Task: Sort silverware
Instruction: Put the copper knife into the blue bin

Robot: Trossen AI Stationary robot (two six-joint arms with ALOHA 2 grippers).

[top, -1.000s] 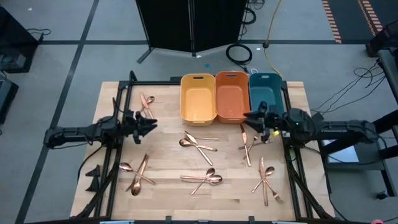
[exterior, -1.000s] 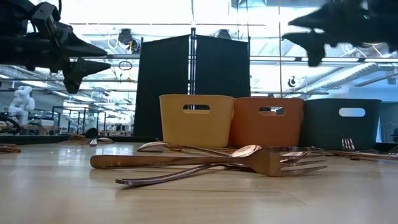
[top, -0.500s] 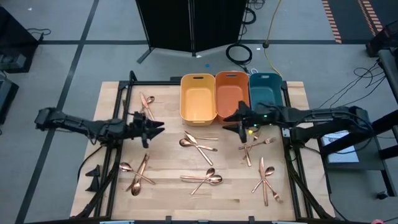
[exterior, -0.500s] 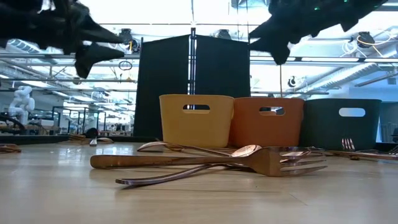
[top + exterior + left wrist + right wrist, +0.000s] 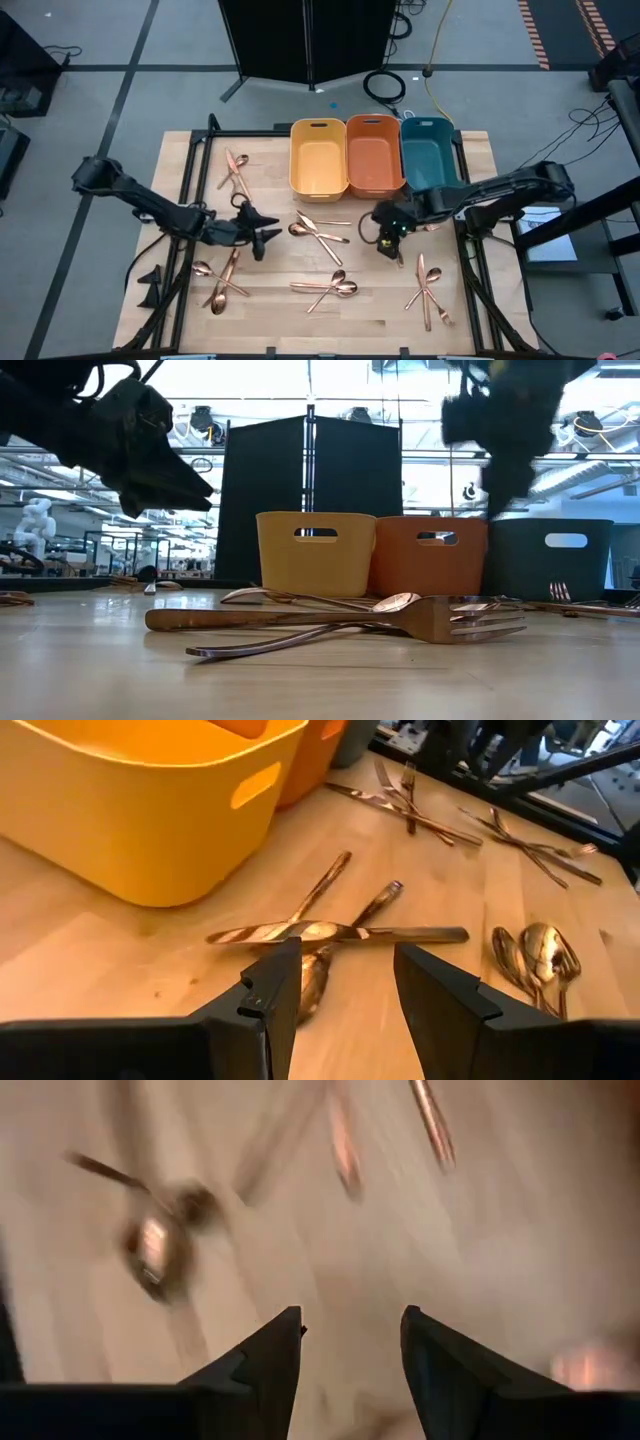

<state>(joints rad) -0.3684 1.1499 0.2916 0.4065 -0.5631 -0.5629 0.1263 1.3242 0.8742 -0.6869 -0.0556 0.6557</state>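
Left wrist view: left gripper (image 5: 345, 985), jaws apart and empty, faces crossed silverware (image 5: 335, 932) just ahead (long handle lying crosswise).

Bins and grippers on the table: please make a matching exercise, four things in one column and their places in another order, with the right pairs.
1. yellow bin
2. teal bin
3. left gripper
4. right gripper

a. rightmost of the three bins
b. over the cutlery pile in front of the orange bin
c. leftmost bin
d. beside the pile in front of the yellow bin

Pairs: 1-c, 2-a, 3-d, 4-b
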